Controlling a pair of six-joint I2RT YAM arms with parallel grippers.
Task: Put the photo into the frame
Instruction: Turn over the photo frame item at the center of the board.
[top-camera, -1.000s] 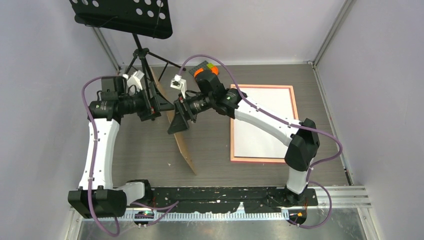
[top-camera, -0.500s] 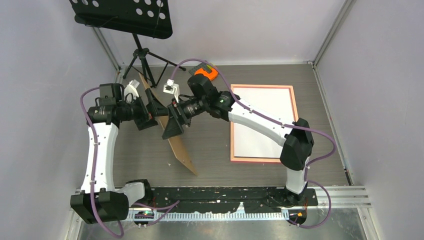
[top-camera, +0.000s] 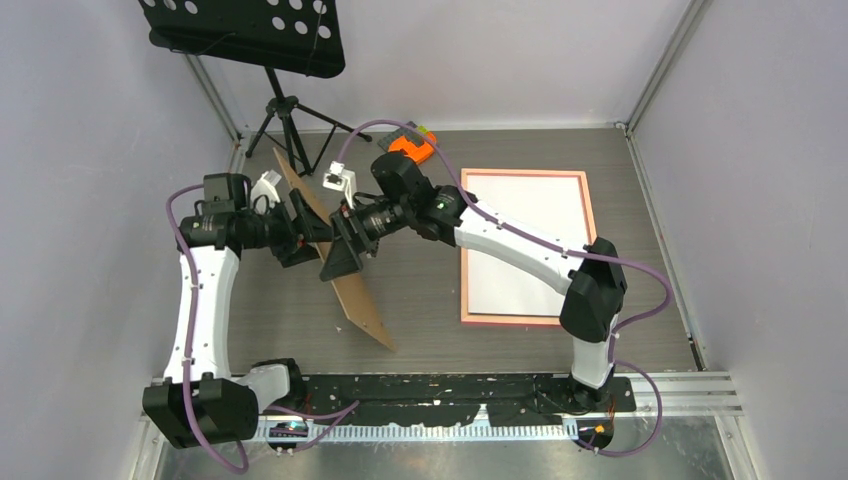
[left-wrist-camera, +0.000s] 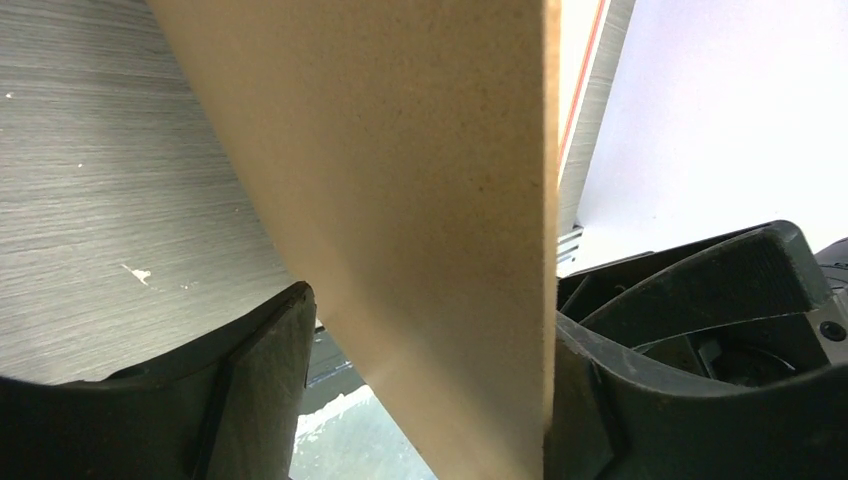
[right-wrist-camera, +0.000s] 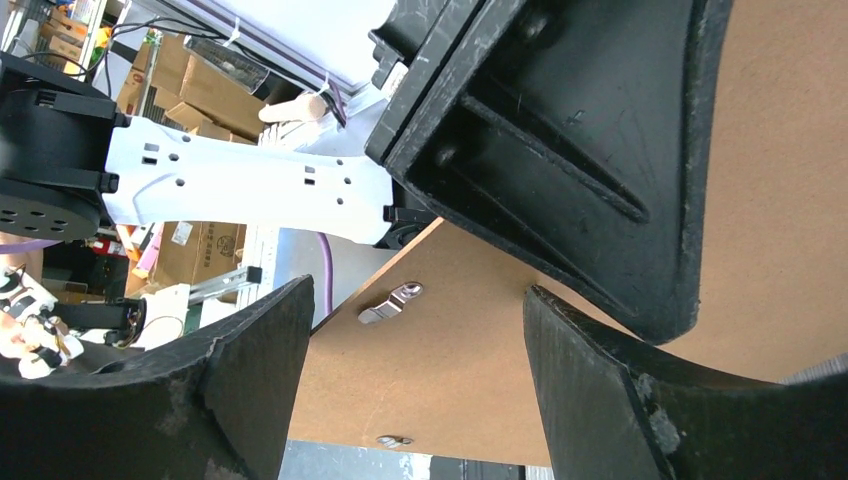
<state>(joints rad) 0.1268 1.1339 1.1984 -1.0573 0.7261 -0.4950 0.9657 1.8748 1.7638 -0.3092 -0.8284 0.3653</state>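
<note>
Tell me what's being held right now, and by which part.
The backing board stands tilted between the left gripper's fingers at one edge; a firm clamp cannot be told. The right gripper is open, clamping nothing.

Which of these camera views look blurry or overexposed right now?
Top external: evenly lit and sharp, with only soft shadows. Left wrist: the backing board fills the view, its near end soft, and the wall is nearly blown out. Right wrist: the metal clip is crisp and the far background bright.

White arm links (top-camera: 200, 300), black joints (top-camera: 598, 290); seemingly purple cables (top-camera: 383, 124).
</note>
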